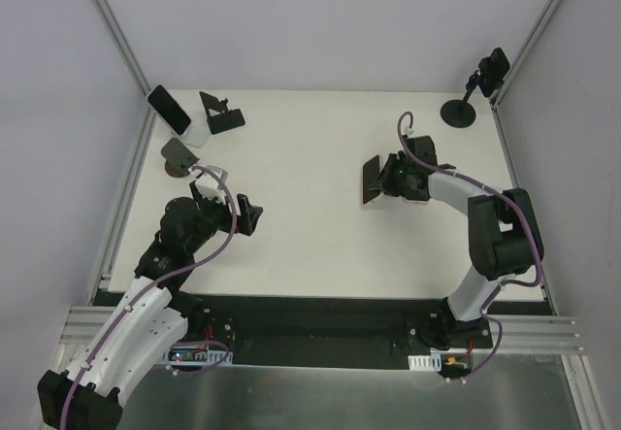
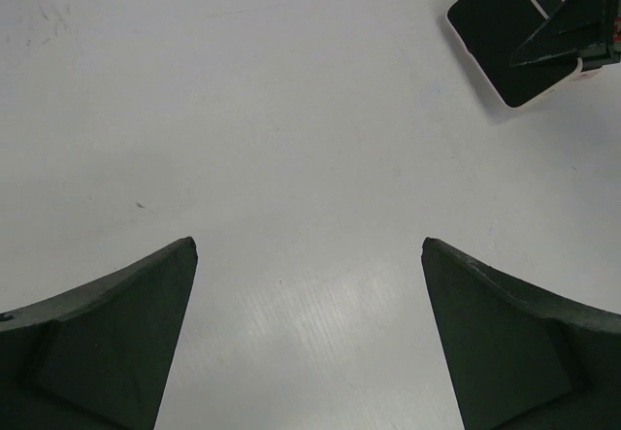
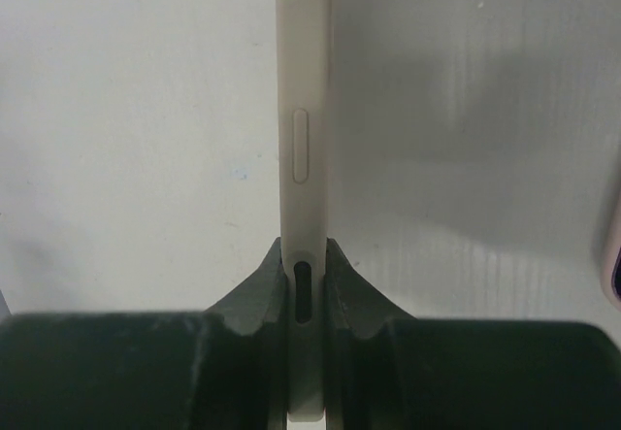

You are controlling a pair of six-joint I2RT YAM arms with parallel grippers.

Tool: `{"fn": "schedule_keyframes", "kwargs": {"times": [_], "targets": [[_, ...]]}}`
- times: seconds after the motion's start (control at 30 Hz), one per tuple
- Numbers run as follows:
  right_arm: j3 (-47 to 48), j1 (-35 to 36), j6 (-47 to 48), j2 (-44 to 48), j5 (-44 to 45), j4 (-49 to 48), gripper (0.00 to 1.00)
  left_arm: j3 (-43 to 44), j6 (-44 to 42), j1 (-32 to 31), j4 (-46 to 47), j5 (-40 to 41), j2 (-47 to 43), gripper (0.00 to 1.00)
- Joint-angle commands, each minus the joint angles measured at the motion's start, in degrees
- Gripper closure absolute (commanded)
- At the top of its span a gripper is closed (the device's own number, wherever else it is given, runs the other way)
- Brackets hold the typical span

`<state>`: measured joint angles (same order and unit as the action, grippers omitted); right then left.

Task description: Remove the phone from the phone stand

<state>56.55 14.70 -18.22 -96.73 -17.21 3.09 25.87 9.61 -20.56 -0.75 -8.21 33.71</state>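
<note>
Your right gripper [image 3: 306, 255] is clamped on the slim cream-edged phone [image 3: 304, 148], well apart from the bare black angled phone stand [image 1: 221, 112], so removal looks done; your left gripper [image 2: 309, 246] gapes wide over nothing.

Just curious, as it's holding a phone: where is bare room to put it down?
Bare: the middle of the table, between the left gripper and the right gripper with the phone, and the far middle edge. Crowded: the far left corner's stands.
</note>
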Motion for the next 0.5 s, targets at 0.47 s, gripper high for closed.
{"fn": "schedule_keyframes", "kwargs": {"times": [0.47], "targets": [[0.4, -4.1, 4.6, -7.1, -4.5, -7.0, 0.91, 1.3, -1.4, 0.1, 2.3, -0.1, 2.1, 0.01]]}}
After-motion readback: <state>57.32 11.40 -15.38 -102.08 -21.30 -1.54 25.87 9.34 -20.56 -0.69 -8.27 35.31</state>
